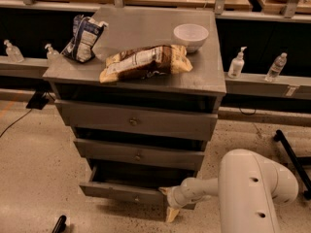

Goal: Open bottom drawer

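Observation:
The grey cabinet (146, 79) has three drawers with round knobs. The bottom drawer (124, 192), the narrowest front, stands pulled out a little from the cabinet, with a dark gap behind its front. Its small knob (136, 198) shows near the middle. My gripper (169, 203) is at the drawer front's right end, low near the floor, on the end of the white arm (252, 193) that reaches in from the lower right. One pale finger (171, 214) points down below the drawer front.
On the cabinet top lie a brown snack bag (146, 62), a blue-white bag (83, 38) and a white bowl (190, 35). Bottles (236, 63) stand on a ledge behind. A black frame leg (291, 159) lies on the floor at right.

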Robot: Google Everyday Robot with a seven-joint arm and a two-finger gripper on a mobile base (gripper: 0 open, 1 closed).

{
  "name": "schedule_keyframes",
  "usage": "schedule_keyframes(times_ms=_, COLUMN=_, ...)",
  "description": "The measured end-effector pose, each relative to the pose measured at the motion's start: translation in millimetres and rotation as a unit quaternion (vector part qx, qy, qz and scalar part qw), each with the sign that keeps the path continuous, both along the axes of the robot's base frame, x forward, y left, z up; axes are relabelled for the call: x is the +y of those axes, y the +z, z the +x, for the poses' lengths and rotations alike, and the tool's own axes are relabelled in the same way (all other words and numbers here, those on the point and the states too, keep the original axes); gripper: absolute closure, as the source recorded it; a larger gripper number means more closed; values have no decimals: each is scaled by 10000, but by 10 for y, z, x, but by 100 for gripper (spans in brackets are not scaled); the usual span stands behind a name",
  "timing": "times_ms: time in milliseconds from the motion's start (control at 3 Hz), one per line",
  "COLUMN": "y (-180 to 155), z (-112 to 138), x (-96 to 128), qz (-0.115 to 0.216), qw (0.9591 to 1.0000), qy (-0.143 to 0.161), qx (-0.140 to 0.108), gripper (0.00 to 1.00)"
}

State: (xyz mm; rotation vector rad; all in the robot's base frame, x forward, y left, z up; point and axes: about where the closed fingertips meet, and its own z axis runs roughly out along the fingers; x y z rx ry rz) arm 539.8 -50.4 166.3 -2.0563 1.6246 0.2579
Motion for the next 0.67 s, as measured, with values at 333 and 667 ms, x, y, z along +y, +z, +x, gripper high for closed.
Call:
schedule_keyframes(times_ms=333, y=370, z=150, x=6, qz=-15, qw=9987, qy=-29, qx=-506, gripper=0)
schedule_keyframes(times_ms=667, y=714, z=289, x=6, qz=-24, qw=9956, qy=-24, qx=-937, gripper=0)
